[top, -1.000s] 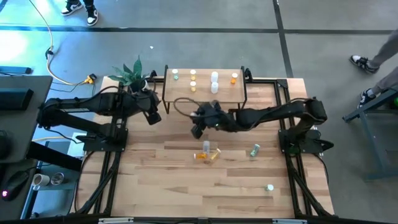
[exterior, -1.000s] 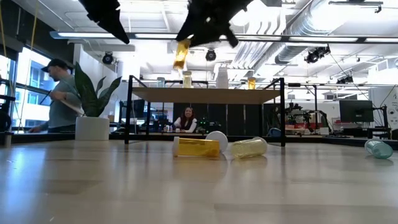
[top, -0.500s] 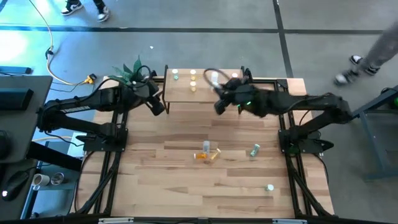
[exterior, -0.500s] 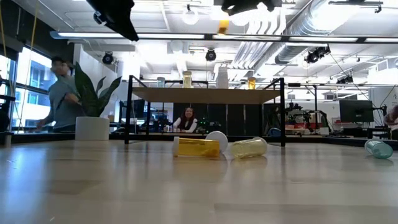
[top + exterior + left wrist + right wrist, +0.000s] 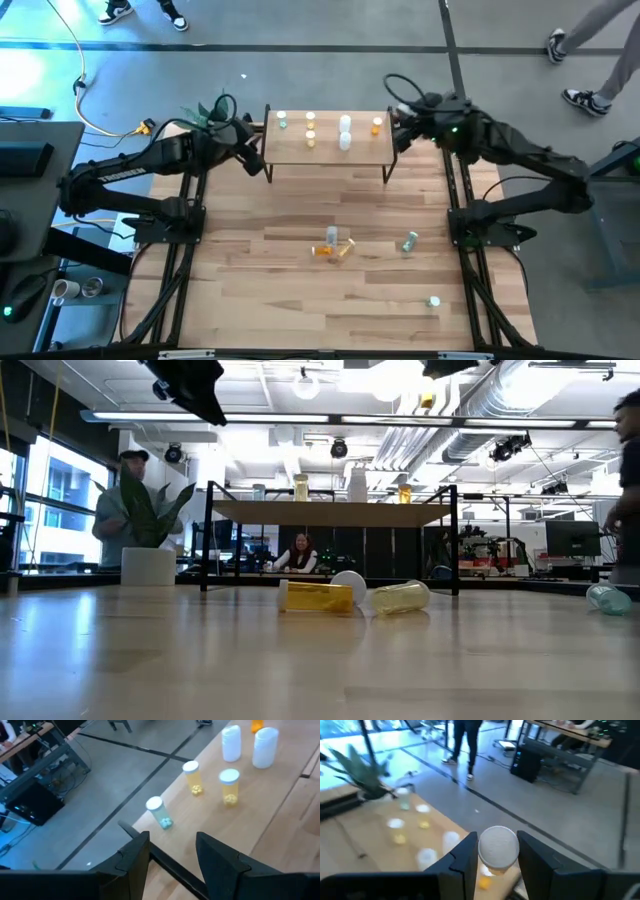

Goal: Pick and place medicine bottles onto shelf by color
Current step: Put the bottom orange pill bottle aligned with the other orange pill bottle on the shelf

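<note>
Wood-plank table, grey floor; right claw pinches orange bottle; left claw spread.

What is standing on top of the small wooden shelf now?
On the shelf stand six upright bottles: a green bottle, two yellow bottles, two white bottles and an orange bottle. The right gripper covers part of the shelf's right end.

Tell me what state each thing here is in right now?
Right gripper: jaws shut on a white-capped orange bottle, beside the shelf's right end.
Left gripper: jaws apart, empty, at the shelf's left end.
Shelf: six bottles standing upright on it.
Yellow bottles: lying on their sides on the table.
Green bottle: lying on the table.
Plant: upright in its pot.
</note>
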Controlling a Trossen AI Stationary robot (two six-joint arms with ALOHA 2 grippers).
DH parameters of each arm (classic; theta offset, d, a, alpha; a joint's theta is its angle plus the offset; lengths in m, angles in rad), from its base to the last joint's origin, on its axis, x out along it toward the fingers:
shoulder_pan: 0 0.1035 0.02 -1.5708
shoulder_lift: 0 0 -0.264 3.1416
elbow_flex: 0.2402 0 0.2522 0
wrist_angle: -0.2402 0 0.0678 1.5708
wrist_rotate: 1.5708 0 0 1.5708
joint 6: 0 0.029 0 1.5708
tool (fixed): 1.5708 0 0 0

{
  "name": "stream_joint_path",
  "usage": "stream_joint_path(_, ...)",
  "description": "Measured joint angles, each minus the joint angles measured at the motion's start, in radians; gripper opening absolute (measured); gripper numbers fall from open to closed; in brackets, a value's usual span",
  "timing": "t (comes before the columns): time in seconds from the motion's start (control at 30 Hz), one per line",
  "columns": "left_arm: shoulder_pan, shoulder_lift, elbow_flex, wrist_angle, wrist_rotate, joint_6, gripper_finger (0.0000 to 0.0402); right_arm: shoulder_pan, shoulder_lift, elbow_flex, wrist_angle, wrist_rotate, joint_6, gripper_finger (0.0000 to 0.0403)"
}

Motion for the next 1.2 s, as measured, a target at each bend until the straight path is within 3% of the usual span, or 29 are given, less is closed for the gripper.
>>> stream_joint_path(0.1,0.013,0.0,0.0,0.0,-0.006,0.021,0.0152,-0.063,-0.028,0.0,-0.058,-0.04,-0.023,0.0108)
stream_joint_path(0.27,0.033,0.0,0.0,-0.001,-0.007,0.031,0.0152,-0.173,-0.01,-0.004,-0.164,-0.219,-0.029,0.0108)
stream_joint_path(0.5,0.057,0.0,0.0,-0.001,-0.009,0.031,0.0152,-0.233,0.003,-0.228,0.106,-0.429,-0.065,0.0108)
stream_joint_path(0.87,0.062,0.0,0.0,-0.001,-0.003,0.031,0.0152,-0.277,0.012,-0.421,0.301,-0.561,-0.064,0.0108)
stream_joint_path(1.2,0.062,0.0,0.0,-0.001,-0.001,0.029,0.0152,-0.282,0.115,-0.401,0.326,-0.592,-0.062,0.0108)
